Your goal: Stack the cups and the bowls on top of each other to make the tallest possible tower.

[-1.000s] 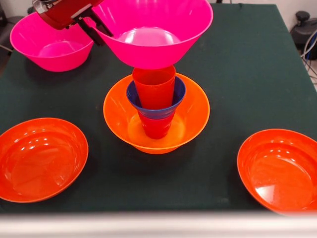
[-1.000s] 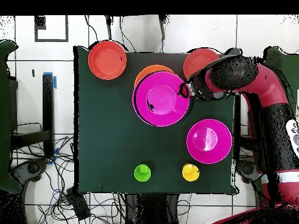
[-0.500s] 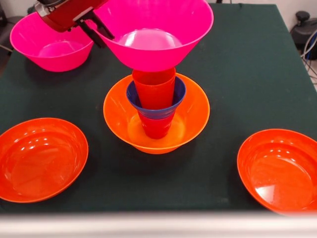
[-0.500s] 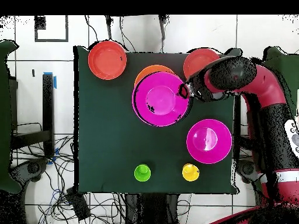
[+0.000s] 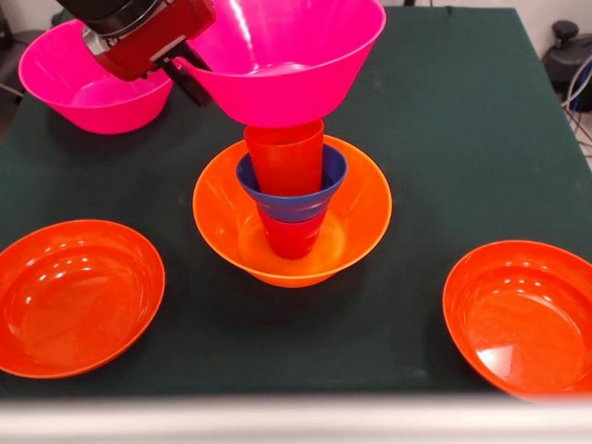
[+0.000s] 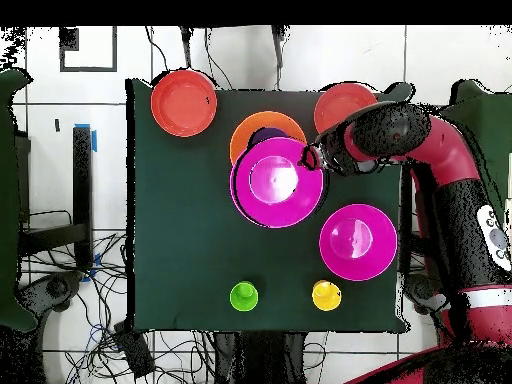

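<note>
At the table's (image 5: 462, 120) middle stands the tower (image 5: 291, 199): a large bowl (image 5: 361, 217) holding a cup (image 5: 291, 236), a small bowl (image 5: 328, 180) on that, another cup (image 5: 285, 157) in it. A big bowl (image 5: 287, 65) sits tilted on top, the gripper (image 5: 190, 79) at its left rim. Another big bowl (image 5: 92, 92) lies far left. Shallow bowls lie near left (image 5: 79, 296) and near right (image 5: 523, 314). Two cups (image 6: 244, 295) (image 6: 326, 295) stand along the far edge.
</note>
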Robot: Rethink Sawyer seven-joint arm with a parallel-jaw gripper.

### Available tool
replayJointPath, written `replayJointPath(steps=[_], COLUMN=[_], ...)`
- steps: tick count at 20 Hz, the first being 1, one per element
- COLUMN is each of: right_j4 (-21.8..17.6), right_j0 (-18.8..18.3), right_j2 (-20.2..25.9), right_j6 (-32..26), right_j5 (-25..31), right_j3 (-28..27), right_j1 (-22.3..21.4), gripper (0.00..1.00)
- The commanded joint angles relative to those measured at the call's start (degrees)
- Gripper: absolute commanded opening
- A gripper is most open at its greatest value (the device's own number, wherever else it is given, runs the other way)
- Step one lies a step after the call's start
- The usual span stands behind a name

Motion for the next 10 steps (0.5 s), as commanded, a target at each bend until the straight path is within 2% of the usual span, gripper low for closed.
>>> replayJointPath(steps=[1, 10], right_j4=[-4.3, -4.3], right_j0=[0.4, 0.7], right_j2=[-2.0, -2.1], right_j6=[-13.4, -13.6], right_j5=[-3.8, -3.0], right_j3=[-0.8, -1.5], right_j1=[3.1, 3.0], gripper=[0.0, 0.0])
